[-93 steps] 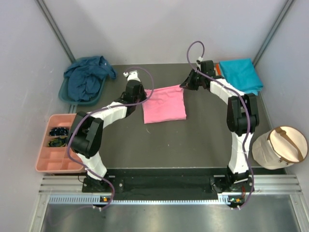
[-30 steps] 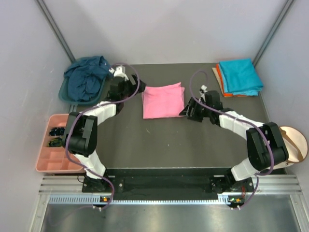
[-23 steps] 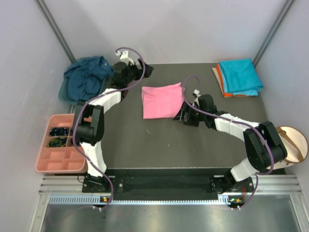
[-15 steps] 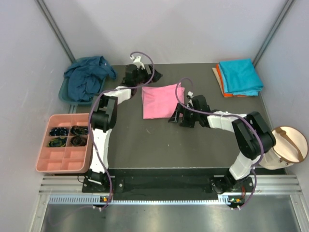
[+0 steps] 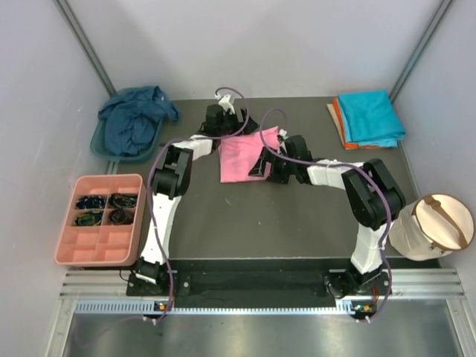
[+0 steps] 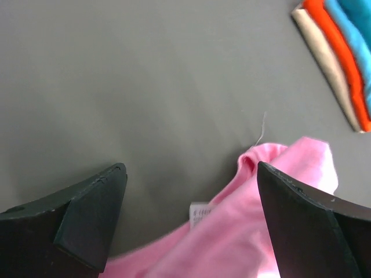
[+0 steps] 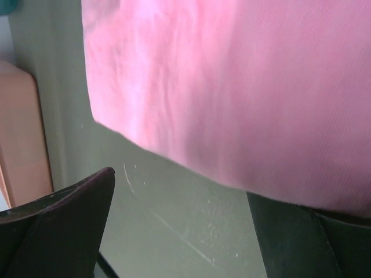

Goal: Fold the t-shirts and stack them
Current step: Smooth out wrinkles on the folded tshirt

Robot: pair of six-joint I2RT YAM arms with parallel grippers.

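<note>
A folded bright pink t-shirt (image 5: 242, 158) lies mid-table. My left gripper (image 5: 225, 128) hovers open at its far edge; in the left wrist view (image 6: 190, 174) the pink cloth (image 6: 232, 243) and its white label (image 6: 199, 213) sit between the wide jaws. My right gripper (image 5: 265, 161) is open at the shirt's near right edge. In the right wrist view (image 7: 179, 185) the pink cloth (image 7: 232, 87) drapes over the top of one finger (image 7: 301, 231). A turquoise t-shirt (image 5: 370, 115) rests folded on an orange one (image 5: 338, 113) at the back right. The navy t-shirt (image 5: 134, 119) lies crumpled in a teal basin (image 5: 100, 146).
A salmon compartment tray (image 5: 97, 249) with small dark items sits at the left edge. A round tan-and-white object (image 5: 431, 227) stands at the right edge. In the left wrist view a beige layer (image 6: 316, 40) shows under the orange t-shirt (image 6: 333, 35) and the turquoise one (image 6: 355, 26).
My left arm shifted slightly right along the pink shirt's far edge. My right gripper moved from the shirt's far right corner to its near right corner and opened wider.
</note>
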